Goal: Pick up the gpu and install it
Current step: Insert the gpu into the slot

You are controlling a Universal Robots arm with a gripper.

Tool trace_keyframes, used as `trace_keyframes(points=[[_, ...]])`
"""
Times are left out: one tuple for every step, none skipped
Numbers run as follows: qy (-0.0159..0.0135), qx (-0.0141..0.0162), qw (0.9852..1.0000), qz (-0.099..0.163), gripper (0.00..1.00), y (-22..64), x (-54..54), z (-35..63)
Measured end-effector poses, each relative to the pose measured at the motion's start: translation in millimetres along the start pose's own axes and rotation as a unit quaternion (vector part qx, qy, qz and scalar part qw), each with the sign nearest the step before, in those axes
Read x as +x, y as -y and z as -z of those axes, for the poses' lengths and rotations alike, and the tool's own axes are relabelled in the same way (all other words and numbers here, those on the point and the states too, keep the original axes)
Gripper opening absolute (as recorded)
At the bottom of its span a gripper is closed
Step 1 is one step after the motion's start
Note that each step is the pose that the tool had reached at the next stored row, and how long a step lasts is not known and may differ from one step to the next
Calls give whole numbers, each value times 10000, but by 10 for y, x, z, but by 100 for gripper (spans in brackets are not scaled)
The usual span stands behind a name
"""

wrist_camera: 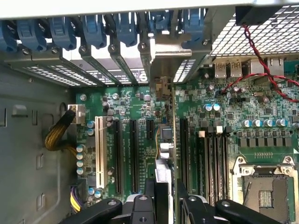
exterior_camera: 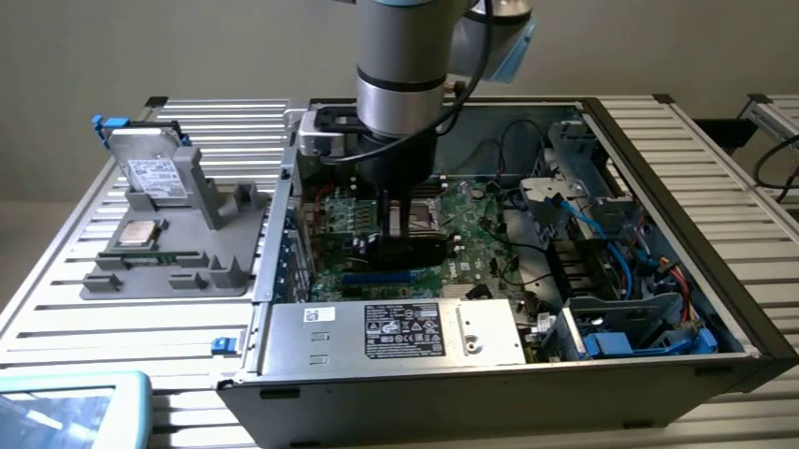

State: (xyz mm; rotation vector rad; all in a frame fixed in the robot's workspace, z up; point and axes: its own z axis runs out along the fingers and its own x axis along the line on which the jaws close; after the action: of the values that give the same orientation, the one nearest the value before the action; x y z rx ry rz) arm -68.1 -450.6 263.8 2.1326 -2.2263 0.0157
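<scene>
**Card pinched in the jaws, down inside the open case**

Exterior view, nearest first. A pale blue-framed object (exterior_camera: 63,398) sat in the lower left corner, cut off by the frame edge. Next came the front wall of the computer case (exterior_camera: 500,393), which had its side off. Just inside it lay the silver power supply (exterior_camera: 399,332), black label facing up.

On the exterior view's left of the case a grey holder (exterior_camera: 187,271) carried a hard drive (exterior_camera: 156,173) propped at its far end. A processor (exterior_camera: 138,234) lay flat nearer the front. Both were well apart from the arm.

Mid-frame, the gripper (exterior_camera: 402,229) hung straight down from the top of the frame into the case, over the green motherboard (exterior_camera: 487,234). Its jaws were pressed onto the gpu (exterior_camera: 413,251). The card stood on edge directly under the fingers, a black face toward the camera, low over the board.

Wrist view. The card ran edge-on away from the fingers (wrist_camera: 148,196), parallel to the black expansion slots (wrist_camera: 134,158). A white slot (wrist_camera: 99,154) lay further off to one side. I could not tell whether the card's edge had entered a slot. Its far end was near the row of rear slot covers with blue clips (wrist_camera: 93,30).

Room to move:
- The case wall stood close on the exterior view's left of the card.
- The memory sticks (wrist_camera: 210,158) and the processor socket (wrist_camera: 264,186) lay on its other side.
- Cables (exterior_camera: 587,215) crowded the exterior view's right of the case.
</scene>
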Motion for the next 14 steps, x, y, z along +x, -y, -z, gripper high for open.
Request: trace_keyframes(points=[[0,0,10000,0,28,-4,0,-1],[1,0,10000,0,28,-8,0,-3],[1,1,10000,1,28,-11,0,-6],[2,1,10000,1,28,-14,-1,-12],[3,1,10000,0,28,-17,-1,-18],[2,1,10000,0,28,-20,-1,-24],[2,1,10000,0,28,-23,-1,-30],[1,1,10000,1,28,-26,-1,-35],[1,1,10000,0,28,-29,0,-38],[3,1,10000,1,28,-30,1,-41],[5,1,10000,1,28,-30,2,-44],[6,1,10000,1,28,-31,3,-46],[5,1,10000,1,28,-31,3,-46],[4,0,10000,1,28,-31,4,-46]])
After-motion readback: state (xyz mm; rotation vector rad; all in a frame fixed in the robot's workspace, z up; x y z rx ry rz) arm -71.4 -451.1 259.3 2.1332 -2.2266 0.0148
